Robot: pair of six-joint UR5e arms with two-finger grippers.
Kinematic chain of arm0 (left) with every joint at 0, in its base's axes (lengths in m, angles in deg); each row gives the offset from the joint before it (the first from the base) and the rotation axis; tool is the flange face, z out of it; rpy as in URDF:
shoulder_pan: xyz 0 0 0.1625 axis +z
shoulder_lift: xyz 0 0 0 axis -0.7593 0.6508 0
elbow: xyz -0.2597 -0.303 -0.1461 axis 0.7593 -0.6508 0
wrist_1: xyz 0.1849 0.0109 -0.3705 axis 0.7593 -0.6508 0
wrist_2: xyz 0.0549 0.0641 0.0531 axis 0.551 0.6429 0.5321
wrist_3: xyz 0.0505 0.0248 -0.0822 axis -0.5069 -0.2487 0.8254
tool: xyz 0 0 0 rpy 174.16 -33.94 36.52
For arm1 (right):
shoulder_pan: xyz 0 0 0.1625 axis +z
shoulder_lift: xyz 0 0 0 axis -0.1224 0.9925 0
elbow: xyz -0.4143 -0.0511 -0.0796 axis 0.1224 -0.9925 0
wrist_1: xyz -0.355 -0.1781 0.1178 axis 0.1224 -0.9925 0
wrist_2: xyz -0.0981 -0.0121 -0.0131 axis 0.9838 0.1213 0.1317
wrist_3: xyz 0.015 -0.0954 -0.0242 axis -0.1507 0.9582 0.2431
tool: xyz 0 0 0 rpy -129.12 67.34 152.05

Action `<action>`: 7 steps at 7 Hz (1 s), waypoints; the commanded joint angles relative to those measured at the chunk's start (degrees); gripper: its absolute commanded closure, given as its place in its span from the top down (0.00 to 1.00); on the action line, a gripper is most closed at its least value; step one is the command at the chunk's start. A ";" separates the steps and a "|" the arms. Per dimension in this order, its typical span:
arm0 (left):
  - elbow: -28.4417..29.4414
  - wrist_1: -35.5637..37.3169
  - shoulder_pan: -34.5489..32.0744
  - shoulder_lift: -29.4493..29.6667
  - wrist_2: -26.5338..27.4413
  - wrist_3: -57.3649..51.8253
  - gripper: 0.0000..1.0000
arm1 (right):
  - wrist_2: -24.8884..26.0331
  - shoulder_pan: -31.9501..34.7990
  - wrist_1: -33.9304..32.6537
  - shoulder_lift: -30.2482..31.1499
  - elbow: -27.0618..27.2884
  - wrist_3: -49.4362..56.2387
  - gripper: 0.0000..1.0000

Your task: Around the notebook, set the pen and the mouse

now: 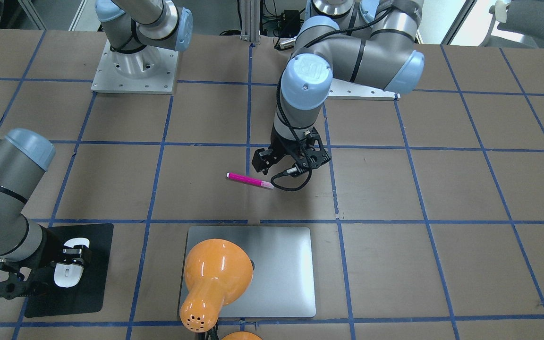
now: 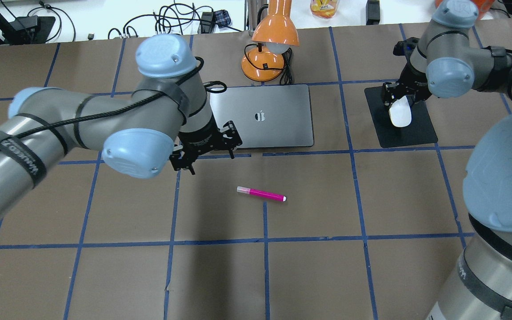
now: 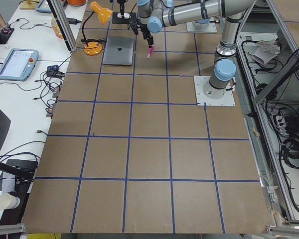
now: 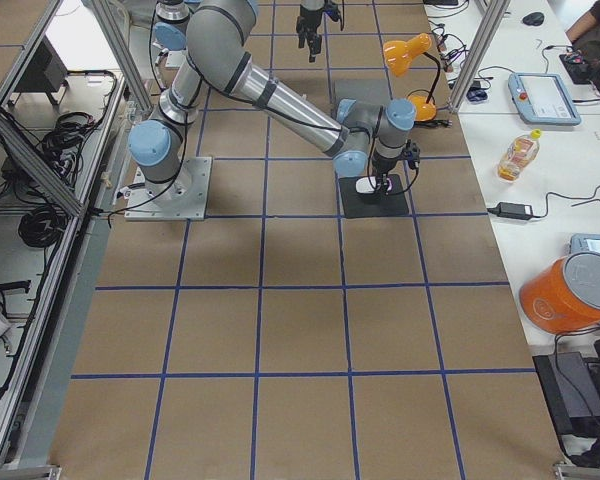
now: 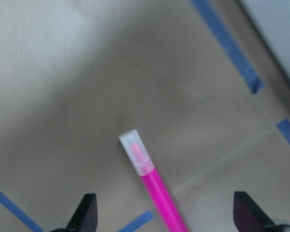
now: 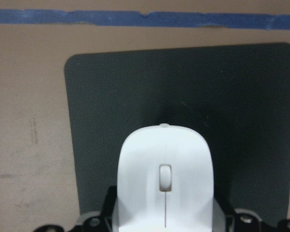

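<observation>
Worktop (image 2: 318, 266): brown surface with a blue tape grid; it carries all the items.

Notebook (image 2: 278, 126): closed and lying flat toward the far side from the robot, near the centre line.

Black mat (image 2: 416, 133): lies flat on the robot's right of the notebook, apart from it.

Orange lamp (image 1: 215, 271): base stands just beyond the notebook's far edge; in the front-facing view the shade overlaps the notebook.

Mouse (image 6: 164, 179): on the black mat, not beside the notebook.

Pen (image 2: 261, 194): lies flat on bare worktop on the robot's side of the notebook, apart from it, with the pale cap end toward the robot's left.

Left pincer (image 1: 290, 163): spread and holding nothing. It hangs above the worktop near the pen's cap end, between pen and notebook; the wrist view shows both fingertips wide apart.

Right pincer (image 1: 72, 259): pressed against the two sides of the mouse over the mat
</observation>
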 commanded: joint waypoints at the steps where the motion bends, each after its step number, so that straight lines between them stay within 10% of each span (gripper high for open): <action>1: 7.40 -13.44 4.44 -6.04 1.22 -20.77 1.00 | 1.54 -0.10 -0.44 -0.76 0.03 0.62 0.12; 2: 11.01 -14.79 5.84 -7.19 1.31 -26.50 1.00 | 1.45 -0.10 -0.35 -0.76 0.03 0.62 0.24; 3: 13.31 -15.15 7.24 -7.81 1.48 -26.73 1.00 | 1.28 -0.10 -0.35 -0.76 0.03 -0.25 0.96; 7: 11.23 -16.82 7.00 -10.54 1.66 -27.00 1.00 | 1.63 -0.01 5.32 8.06 -0.24 -0.43 1.00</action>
